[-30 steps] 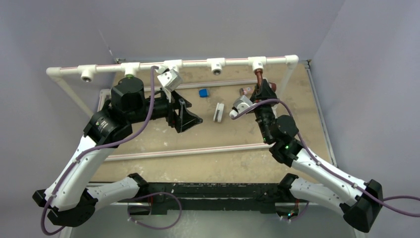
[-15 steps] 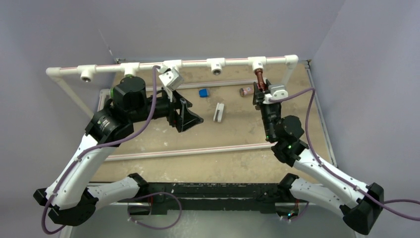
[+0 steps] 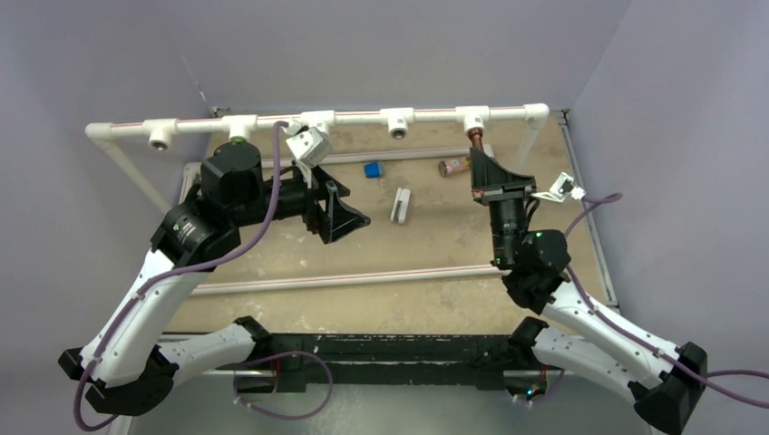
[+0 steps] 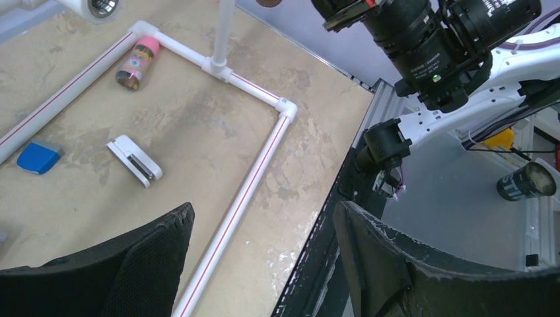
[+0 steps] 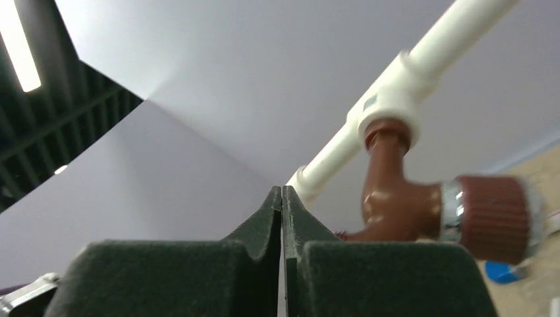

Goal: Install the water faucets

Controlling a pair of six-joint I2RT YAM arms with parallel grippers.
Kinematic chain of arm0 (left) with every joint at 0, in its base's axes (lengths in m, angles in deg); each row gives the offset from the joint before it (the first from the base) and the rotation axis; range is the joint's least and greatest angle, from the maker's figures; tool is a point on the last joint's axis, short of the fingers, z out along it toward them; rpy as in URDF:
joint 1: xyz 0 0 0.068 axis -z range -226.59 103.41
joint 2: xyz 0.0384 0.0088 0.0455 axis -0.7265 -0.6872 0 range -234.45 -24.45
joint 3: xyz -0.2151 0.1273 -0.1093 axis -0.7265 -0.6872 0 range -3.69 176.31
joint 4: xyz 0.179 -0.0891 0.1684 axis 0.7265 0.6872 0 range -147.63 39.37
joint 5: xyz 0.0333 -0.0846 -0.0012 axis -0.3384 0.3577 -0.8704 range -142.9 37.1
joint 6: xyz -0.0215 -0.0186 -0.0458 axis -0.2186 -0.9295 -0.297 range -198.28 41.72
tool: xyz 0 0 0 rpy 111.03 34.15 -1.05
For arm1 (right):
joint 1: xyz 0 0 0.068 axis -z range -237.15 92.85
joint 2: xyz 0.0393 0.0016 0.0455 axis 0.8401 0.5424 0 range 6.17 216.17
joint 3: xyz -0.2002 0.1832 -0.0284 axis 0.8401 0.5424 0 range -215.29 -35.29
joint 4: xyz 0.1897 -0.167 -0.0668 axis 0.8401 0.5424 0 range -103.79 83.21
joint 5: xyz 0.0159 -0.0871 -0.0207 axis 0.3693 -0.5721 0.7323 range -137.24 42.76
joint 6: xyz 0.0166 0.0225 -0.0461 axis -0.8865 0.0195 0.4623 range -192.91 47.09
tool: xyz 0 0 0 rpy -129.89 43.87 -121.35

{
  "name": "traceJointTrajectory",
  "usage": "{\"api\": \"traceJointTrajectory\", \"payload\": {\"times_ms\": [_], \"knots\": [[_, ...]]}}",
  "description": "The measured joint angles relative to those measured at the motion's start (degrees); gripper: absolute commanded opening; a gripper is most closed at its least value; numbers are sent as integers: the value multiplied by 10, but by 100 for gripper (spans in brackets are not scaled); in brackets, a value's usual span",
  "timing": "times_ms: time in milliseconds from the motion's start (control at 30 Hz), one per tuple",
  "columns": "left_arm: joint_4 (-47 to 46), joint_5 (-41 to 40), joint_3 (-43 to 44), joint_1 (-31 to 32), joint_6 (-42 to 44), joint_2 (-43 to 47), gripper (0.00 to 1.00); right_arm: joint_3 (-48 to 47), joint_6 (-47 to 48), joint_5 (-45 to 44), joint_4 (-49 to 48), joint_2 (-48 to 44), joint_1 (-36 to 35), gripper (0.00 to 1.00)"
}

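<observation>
The dark reddish-brown faucet (image 3: pixel 475 138) hangs from the right-hand white tee (image 3: pixel 472 116) of the raised pipe rail. In the right wrist view the faucet (image 5: pixel 403 198) has its neck in the tee (image 5: pixel 389 99) and its ribbed round end points right. My right gripper (image 3: pixel 478 156) is just below it. Its jaws (image 5: pixel 282 191) are pressed together with nothing between them, and the faucet sits beside and behind the right finger. My left gripper (image 3: pixel 340 213) is open and empty above the board (image 4: pixel 264 257). The green faucet is not clearly in view.
A brownish cylinder with a pink cap (image 3: pixel 449 167) (image 4: pixel 135 61), a blue block (image 3: pixel 372 169) (image 4: pixel 37 157) and a white clip (image 3: pixel 400 205) (image 4: pixel 135 160) lie on the tan board. White pipes (image 4: pixel 257 172) frame the board, and the raised rail (image 3: pixel 363 118) carries several tees.
My right wrist has rolled, swinging its white camera from the left side over to the right, while the gripper stayed at the brown faucet. The left arm has barely moved.
</observation>
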Motion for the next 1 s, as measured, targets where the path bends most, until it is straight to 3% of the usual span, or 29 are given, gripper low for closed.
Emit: {"api": "traceJointTrajectory", "payload": {"times_ms": [100,400,700,1000], "knots": [[0,0,0,0,0,6,77,-2,-57,13,24,6,-12,3],[0,0,-7,0,0,19,77,-13,-64,24,100,-29,-17,45],[0,0,-8,0,0,19,77,-75,86,43,215,-67,-18,67],[0,0,-8,0,0,17,77,-124,343,49,320,-90,-18,84]]}}
